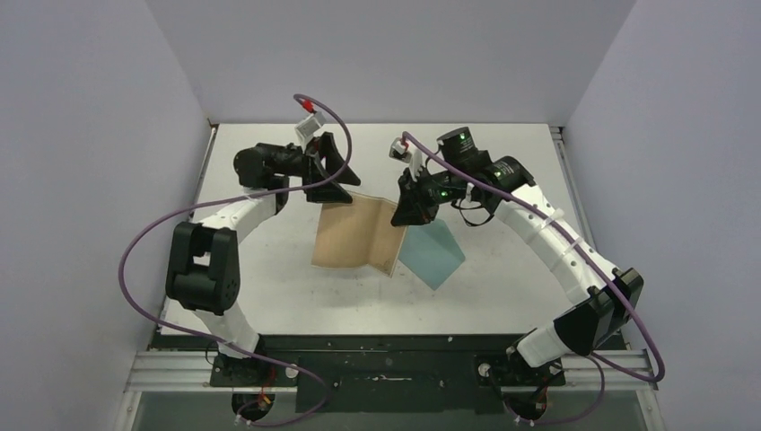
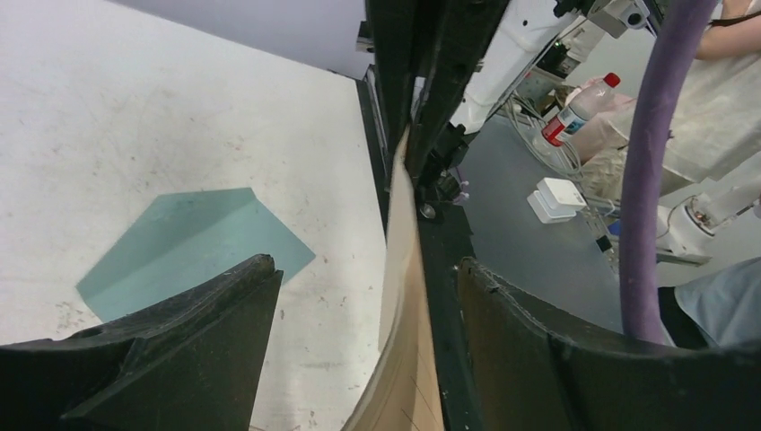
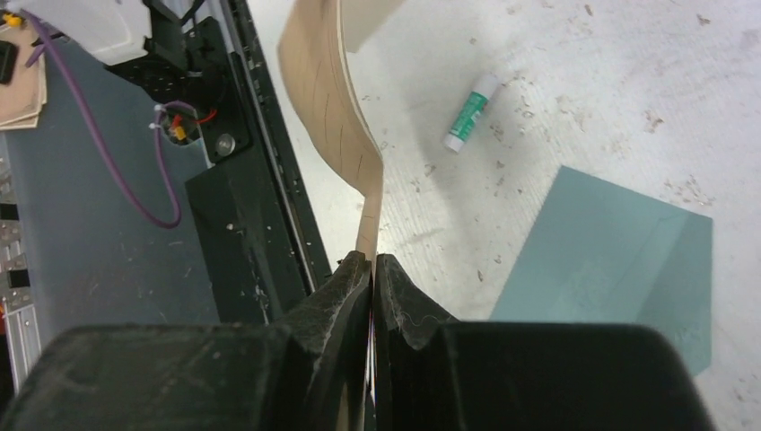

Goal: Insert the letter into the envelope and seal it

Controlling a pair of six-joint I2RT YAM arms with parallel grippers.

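The tan-brown letter hangs lifted and bent above the table, with my right gripper shut on its edge at the sheet's far right corner. In the right wrist view the letter curves away from the closed fingers. My left gripper stands open around the sheet's far left edge; the letter runs between the two fingers with gaps on both sides. The teal envelope lies flat on the table to the right of the letter, also seen as the envelope and the envelope.
A small white-and-green glue tube lies on the table beyond the letter. The black mounting rail runs along the near edge. Grey walls close in the table on the left, back and right.
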